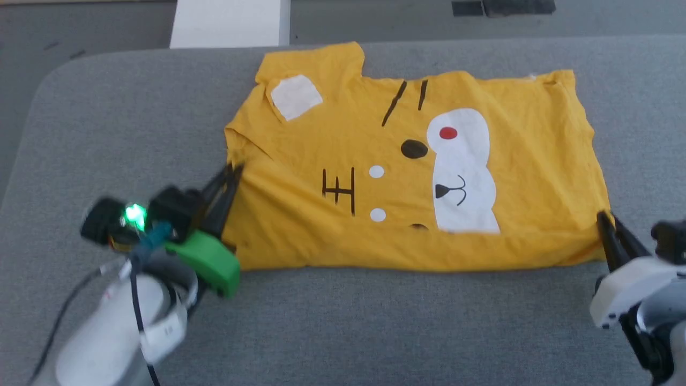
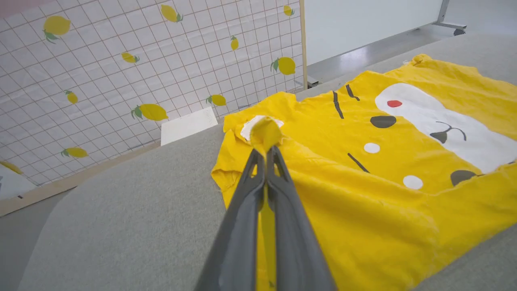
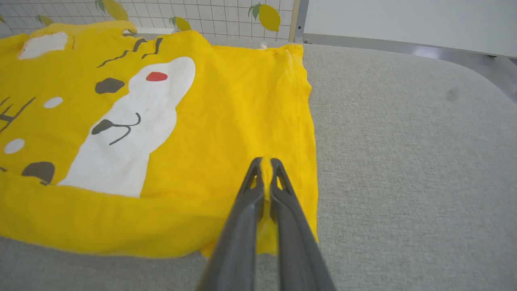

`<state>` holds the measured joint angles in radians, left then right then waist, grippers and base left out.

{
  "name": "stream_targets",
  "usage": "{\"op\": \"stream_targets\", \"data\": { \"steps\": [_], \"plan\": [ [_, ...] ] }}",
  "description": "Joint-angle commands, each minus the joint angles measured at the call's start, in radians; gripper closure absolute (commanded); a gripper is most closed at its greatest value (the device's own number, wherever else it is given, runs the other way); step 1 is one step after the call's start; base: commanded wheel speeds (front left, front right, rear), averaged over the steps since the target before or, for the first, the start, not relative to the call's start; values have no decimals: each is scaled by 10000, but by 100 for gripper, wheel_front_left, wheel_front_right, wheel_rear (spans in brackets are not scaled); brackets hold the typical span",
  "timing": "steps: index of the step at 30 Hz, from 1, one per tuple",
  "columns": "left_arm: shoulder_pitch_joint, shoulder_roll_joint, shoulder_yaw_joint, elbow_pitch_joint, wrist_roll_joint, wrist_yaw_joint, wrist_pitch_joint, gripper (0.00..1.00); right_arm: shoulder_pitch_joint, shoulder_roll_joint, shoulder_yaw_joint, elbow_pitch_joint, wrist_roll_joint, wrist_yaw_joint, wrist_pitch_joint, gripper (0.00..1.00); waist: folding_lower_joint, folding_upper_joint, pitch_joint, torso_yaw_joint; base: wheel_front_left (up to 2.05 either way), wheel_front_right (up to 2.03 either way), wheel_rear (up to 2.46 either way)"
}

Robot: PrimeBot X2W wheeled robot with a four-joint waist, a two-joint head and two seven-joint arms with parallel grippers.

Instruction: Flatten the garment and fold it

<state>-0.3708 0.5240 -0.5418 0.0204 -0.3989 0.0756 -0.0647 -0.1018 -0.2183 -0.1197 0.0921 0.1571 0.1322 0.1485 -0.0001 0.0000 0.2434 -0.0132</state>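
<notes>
The garment (image 1: 343,161), a bright yellow T-shirt with a white-patched cartoon face, lies on the grey table (image 1: 375,332) with its near edge folded over. My left gripper (image 1: 231,170) is shut on the shirt's left edge; in the left wrist view its fingers (image 2: 278,194) pinch a raised tuft of yellow cloth (image 2: 264,133). At the shirt's near right corner my right gripper (image 1: 606,218) is shut on the cloth. In the right wrist view the gripper (image 3: 265,161) clamps a strip of yellow fabric (image 3: 202,121) between its fingertips.
Grey padded table surface stretches in front of the shirt and to both sides. A white board (image 1: 230,21) stands beyond the far edge. A lemon-patterned tiled wall (image 2: 141,60) rises behind the table.
</notes>
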Motion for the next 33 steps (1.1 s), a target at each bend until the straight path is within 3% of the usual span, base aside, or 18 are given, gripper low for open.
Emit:
{"op": "stream_targets", "data": {
  "steps": [1,8,16,23,27,28,29,30,31,32,33],
  "plan": [
    [-606,94,4,152,58,-253,84,100,-401,-118,133,88,-25,-15,156,100,1,0,421,-152,0,0,0],
    [-2546,227,54,1506,-58,-1157,642,100,-1969,-522,499,913,83,-15,824,100,1,0,1260,-451,0,0,0],
    [-3358,241,89,3228,-1033,-1632,2315,100,-3426,-636,872,2119,498,-15,1793,100,1,0,1937,-649,0,0,0],
    [-3193,14,175,4303,-2579,-1791,4480,100,-4442,-749,1126,3008,1310,-15,3411,100,1,0,2185,-651,0,0,0],
    [-2811,-203,274,4502,-3472,-1501,5884,100,-4660,-741,1078,3374,1811,-15,5012,100,1,0,2098,-573,0,0,0],
    [-2740,-237,320,4432,-3589,-1417,5994,91,-4665,-718,998,3347,1897,-15,5264,100,1,0,2060,-555,0,0,0],
    [-2672,-268,424,4285,-3663,-1316,5881,33,-4639,-693,896,3262,1963,-15,5503,100,1,0,2000,-527,0,0,0],
    [-2615,-288,516,4147,-3643,-1215,5627,1,-4597,-674,808,3149,1987,-15,5601,99,1,0,1943,-507,0,0,0],
    [-2531,-311,614,3967,-3547,-1107,5180,0,-4518,-651,708,2961,1974,-15,5604,59,1,0,1864,-486,0,0,0],
    [-2442,-334,679,3847,-3448,-1020,4791,0,-4425,-637,657,2806,1955,-15,5563,53,1,0,1788,-471,0,0,0],
    [-2321,-374,771,3708,-3293,-897,4214,0,-4281,-611,585,2594,1956,-15,5422,0,1,0,1676,-451,0,0,0]
  ]
}}
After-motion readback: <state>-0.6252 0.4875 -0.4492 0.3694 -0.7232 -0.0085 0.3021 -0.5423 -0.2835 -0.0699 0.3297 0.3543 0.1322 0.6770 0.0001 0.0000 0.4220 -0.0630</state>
